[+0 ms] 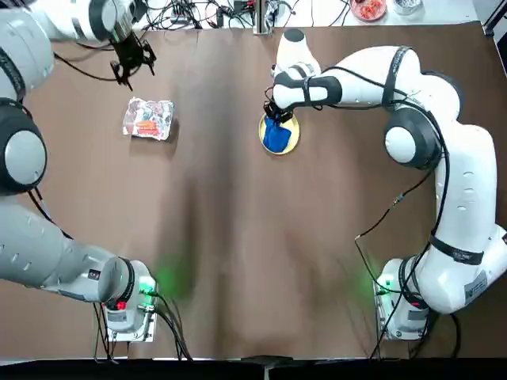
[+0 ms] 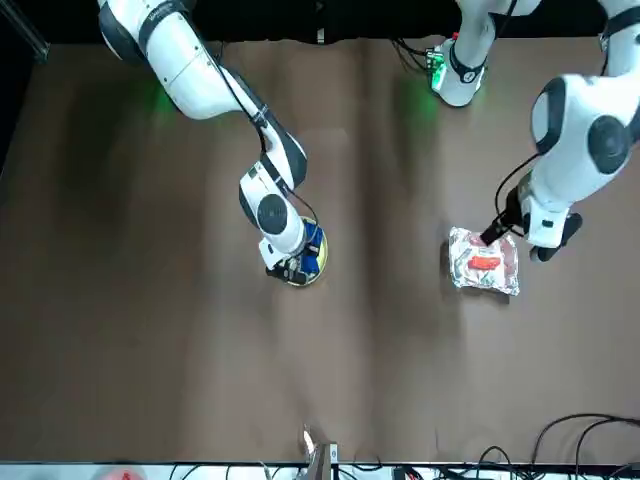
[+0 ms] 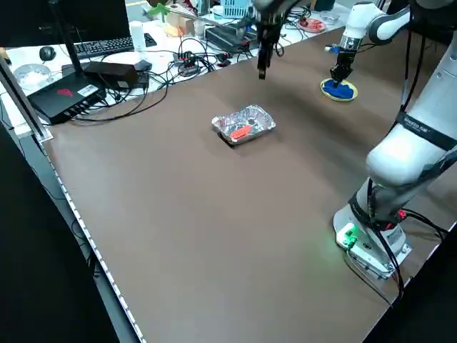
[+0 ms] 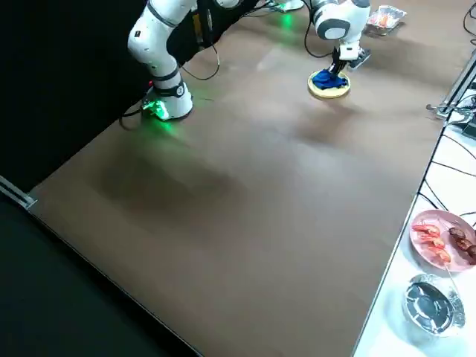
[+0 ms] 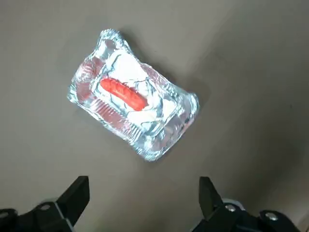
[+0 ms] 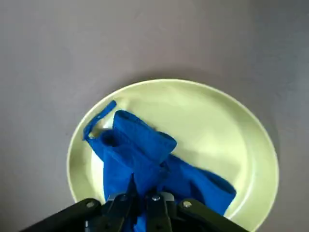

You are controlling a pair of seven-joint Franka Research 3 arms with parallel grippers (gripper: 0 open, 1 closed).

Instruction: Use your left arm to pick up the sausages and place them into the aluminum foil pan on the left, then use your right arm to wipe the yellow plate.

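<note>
Silver foil, crinkled at its edges, forms the pan (image 5: 159, 128) on the robot's left side of the brown table (image 1: 230, 261). Inside it lies one orange-red sausage (image 5: 124, 94), resting on the foil floor and surrounded by the raised walls.

The left gripper (image 5: 145, 191) hangs above the table near the pan, towards the far edge as the robot looks at it. Its jaws are wide apart with nothing between them, and the sausage is well clear of both fingers.

The yellow plate (image 6: 207, 125) sits on the table to the right of the pan, well apart from it. The right gripper (image 6: 144, 195) is over this plate, its jaws narrow and closed on a blue cloth (image 6: 140, 145). The cloth is bunched up, with folds spreading over part of the plate's inner surface and a thin strip reaching towards the rim. Much of the pale yellow surface shows beside it.

Beyond the far edge of the table, on a white surface (image 4: 387, 327), a pink plate (image 4: 422, 256) holds several orange-red pieces (image 4: 431, 240) and some dark brown pieces (image 4: 461, 239). A shiny silvery bowl (image 4: 433, 305) stands just beside that plate. Farther along are a black monitor (image 3: 21, 21), a keyboard (image 3: 103, 46) and tangled black cables (image 3: 171, 71).
</note>
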